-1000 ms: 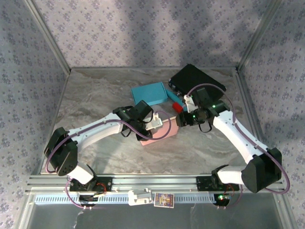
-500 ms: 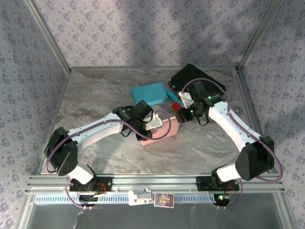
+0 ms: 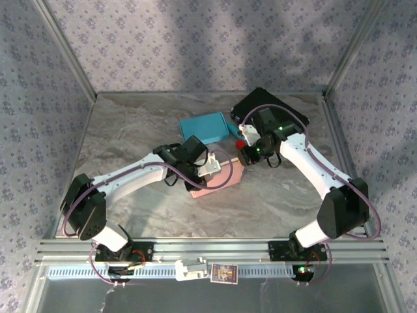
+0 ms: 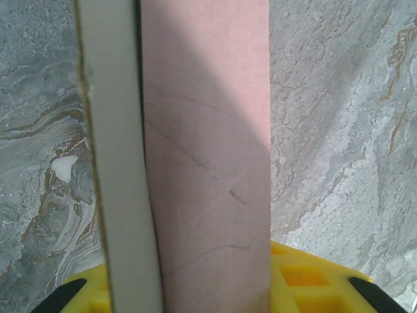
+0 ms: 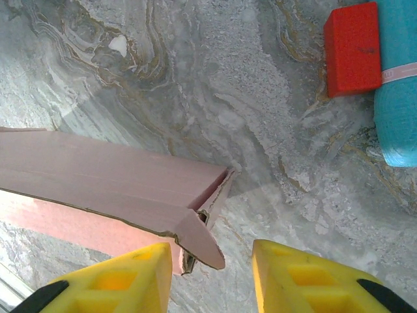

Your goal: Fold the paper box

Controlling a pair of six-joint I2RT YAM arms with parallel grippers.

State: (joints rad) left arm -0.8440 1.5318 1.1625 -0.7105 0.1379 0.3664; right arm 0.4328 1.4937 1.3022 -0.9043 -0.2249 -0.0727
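Over the last second the right arm has swung in from the right. The right gripper (image 5: 212, 261) now sits at the far right corner of the pink paper box (image 3: 207, 190) and has narrowed from a wider spread. It is part open, with its yellow fingers straddling a loose corner flap, and it has hold of nothing. The left gripper (image 3: 210, 167) has not moved. In the left wrist view its jaws are part open around an upright pink panel of the box, bracing it at the centre of the tabletop (image 3: 130, 130).

Judgement: the flap is lined up for a pinch, so one fold is about to start. The box is not yet formed.

Containers:
- Pink paper box: walls partly raised, with nothing visible inside.
- Teal box (image 3: 203, 128): on the far side of the pink box, closed, contents hidden.
- Black box (image 3: 260, 99): far right, contents hidden.
- Red block (image 5: 352, 49): on the bare tabletop just beside the teal box, in no container.
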